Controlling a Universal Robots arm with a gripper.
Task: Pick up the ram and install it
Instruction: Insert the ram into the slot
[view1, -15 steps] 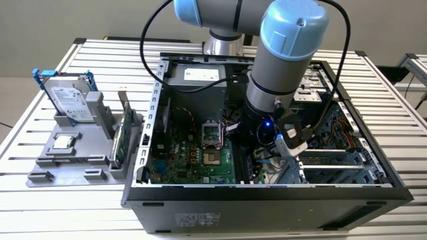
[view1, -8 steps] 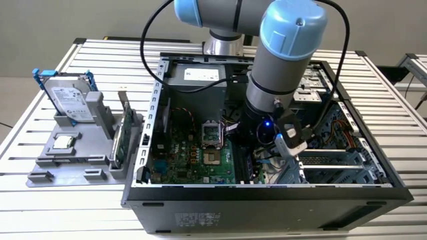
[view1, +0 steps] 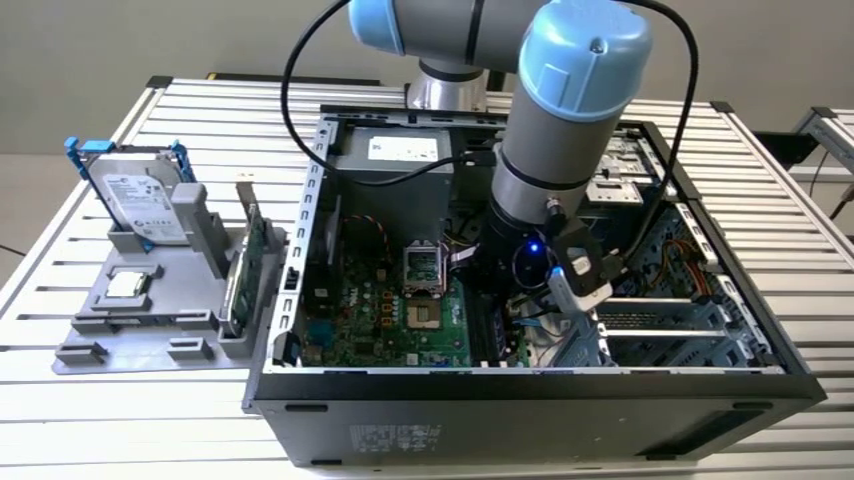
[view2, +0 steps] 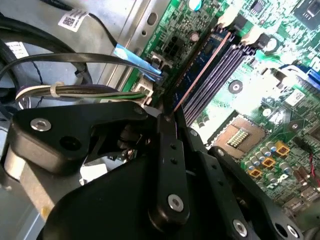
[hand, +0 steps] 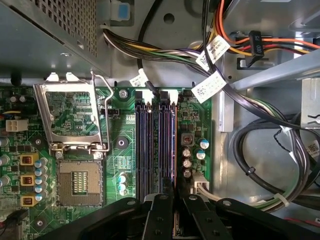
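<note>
The ram is a thin blue stick standing on edge in the outermost of the black memory slots on the motherboard. In the first wrist view the ram appears edge-on beside the other slots. My gripper is shut on the ram's near end, with one black finger on each side. The second wrist view also has the gripper at that end of the stick. In the exterior view the arm reaches down into the open computer case.
The open CPU socket lies beside the slots. Bundled cables run along the case wall near the gripper. Outside the case, a grey holder carries a silver hard drive and a green card.
</note>
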